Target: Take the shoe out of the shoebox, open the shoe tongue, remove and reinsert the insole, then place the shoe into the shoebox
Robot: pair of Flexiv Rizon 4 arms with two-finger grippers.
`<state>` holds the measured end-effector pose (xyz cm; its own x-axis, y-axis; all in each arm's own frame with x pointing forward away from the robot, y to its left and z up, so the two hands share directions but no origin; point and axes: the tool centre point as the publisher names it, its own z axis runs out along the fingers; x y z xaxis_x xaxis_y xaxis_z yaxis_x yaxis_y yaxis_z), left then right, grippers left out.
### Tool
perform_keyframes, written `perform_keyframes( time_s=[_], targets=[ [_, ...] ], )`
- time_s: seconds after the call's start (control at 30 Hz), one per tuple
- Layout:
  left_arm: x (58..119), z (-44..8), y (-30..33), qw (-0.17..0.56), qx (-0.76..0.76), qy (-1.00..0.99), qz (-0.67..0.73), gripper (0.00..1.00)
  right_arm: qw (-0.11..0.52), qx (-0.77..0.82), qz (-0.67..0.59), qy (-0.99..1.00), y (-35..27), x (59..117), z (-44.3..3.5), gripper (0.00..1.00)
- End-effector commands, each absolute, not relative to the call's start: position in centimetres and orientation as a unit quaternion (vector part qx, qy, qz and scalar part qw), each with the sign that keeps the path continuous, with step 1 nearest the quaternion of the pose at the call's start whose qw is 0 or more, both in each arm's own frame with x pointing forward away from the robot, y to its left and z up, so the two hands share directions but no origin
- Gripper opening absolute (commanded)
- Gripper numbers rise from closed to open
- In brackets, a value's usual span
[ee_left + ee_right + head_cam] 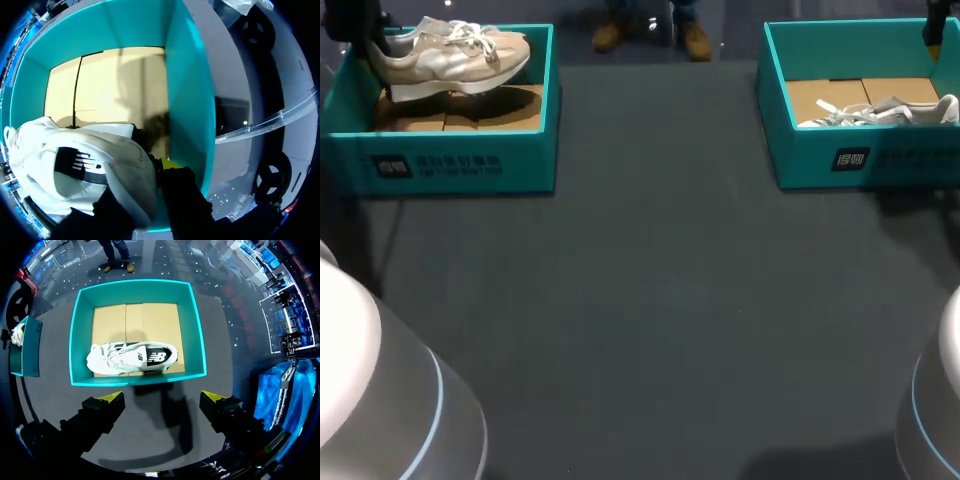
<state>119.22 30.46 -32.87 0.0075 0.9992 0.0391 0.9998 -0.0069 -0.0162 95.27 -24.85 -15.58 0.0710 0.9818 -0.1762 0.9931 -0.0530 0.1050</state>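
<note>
left claw [147,187] clenched on the heel of the beige sneaker [75,160], gripping from both sides, with one yellow tip just showing at the collar. holding the sneaker clear of the cardboard floor of the left shoebox [187,100], heel end close beside a teal wall; from above, hanging over the box with a shadow thrown on the cardboard beneath. hard to tell whether the sole already clears the rim. by the look of it, partway through the lift-out, the task's first step. to do it well: raise straight up until the whole sole is above the rim, and keep the heel off that nearby wall, or risk dragging the light box along or twisting the sneaker in the grip. keep the clench firm. with only the heel held, expect sag and swing at the long toe end, so go slowly and avoid any sharp turn of the wrist. once clear, carry toward the open middle of the dark surface [660,300] and set down sole-flat, laces and tongue upward, within reach of the other arm. farther across, right claw [162,400] released, fingers spread wide and gripping nothing, hovering high by the near wall of the right shoebox [82,340]. leave alone the white sneaker [132,357] lying on its side in there.
</note>
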Motion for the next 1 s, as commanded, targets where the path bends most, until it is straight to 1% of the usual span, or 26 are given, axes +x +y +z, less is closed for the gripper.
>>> perform_keyframes(
  time_s=[0.03,0.3,0.73,1.0],
  targets=[
    [118.4,-30.8,30.6,0.014,-0.71,-0.704,-0.007,0.0,0.099,0.725,-0.029,0.681,-24.9,95.3,-15.6,1.0],
    [118.2,-26.9,30.6,0.009,-0.711,-0.703,-0.013,0.0,0.099,0.725,-0.029,0.681,-24.9,95.3,-15.6,1.0],
    [117.9,-18.7,30.8,0.011,-0.705,-0.706,-0.066,0.0,0.099,0.725,-0.029,0.681,-24.9,95.3,-15.6,1.0],
    [115.6,-15.1,30.5,-0.004,-0.699,-0.709,-0.094,0.0,0.099,0.725,-0.029,0.681,-24.9,95.3,-15.6,1.0]
  ],
)
